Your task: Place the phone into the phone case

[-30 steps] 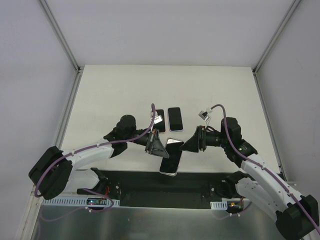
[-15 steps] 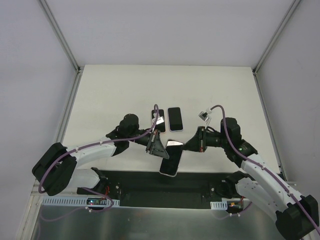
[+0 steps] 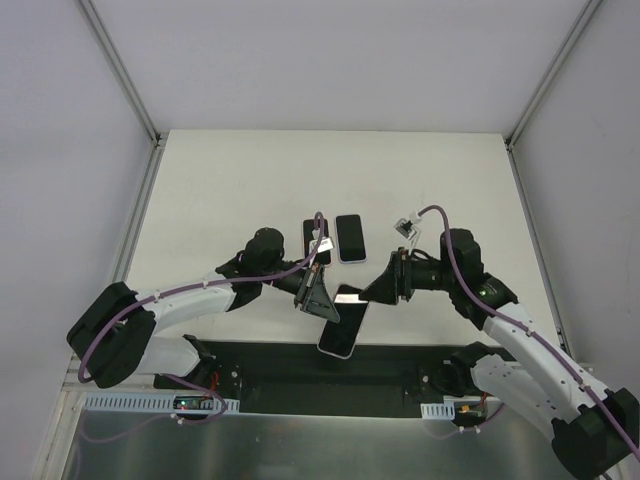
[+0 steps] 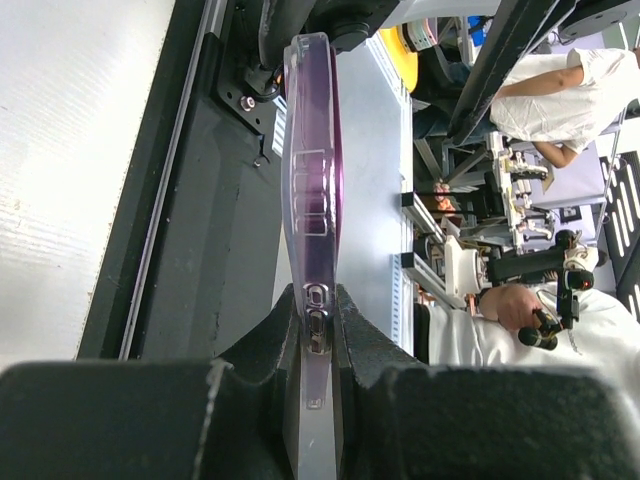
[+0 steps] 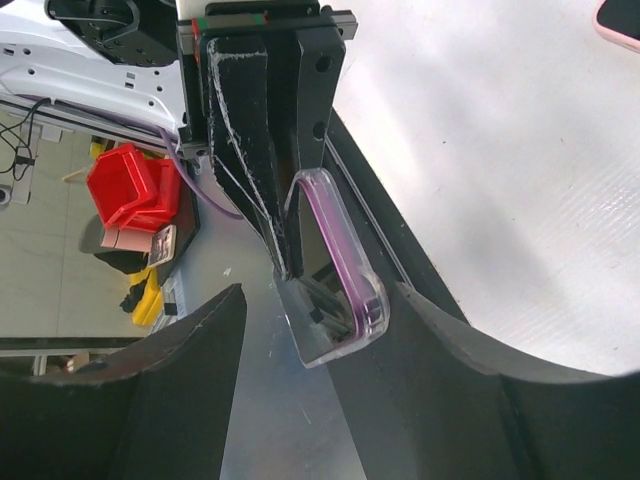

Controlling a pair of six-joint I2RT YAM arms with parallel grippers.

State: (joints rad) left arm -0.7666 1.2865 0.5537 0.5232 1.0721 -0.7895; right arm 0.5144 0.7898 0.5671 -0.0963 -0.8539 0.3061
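My left gripper (image 3: 318, 296) is shut on a clear phone case with a purple rim (image 3: 340, 320) and holds it above the table's near edge. In the left wrist view the case (image 4: 312, 150) stands edge-on between the shut fingers (image 4: 318, 330). A phone with a glossy dark screen (image 5: 325, 320) lies against the case (image 5: 345, 255), and its corner sticks out past the rim. My right gripper (image 3: 374, 290) is open. Its fingers stand either side of that corner (image 5: 318, 300), the right finger close against the case.
Two other phones lie side by side on the white table, one dark (image 3: 316, 240) and one in a light case (image 3: 349, 238). A black strip (image 3: 280, 365) runs along the near edge under the held case. A pink item (image 5: 622, 18) lies on the table.
My left arm has moved a little right with the case, and the case's far end has dropped slightly. My right gripper has stayed at that end, barely shifting.
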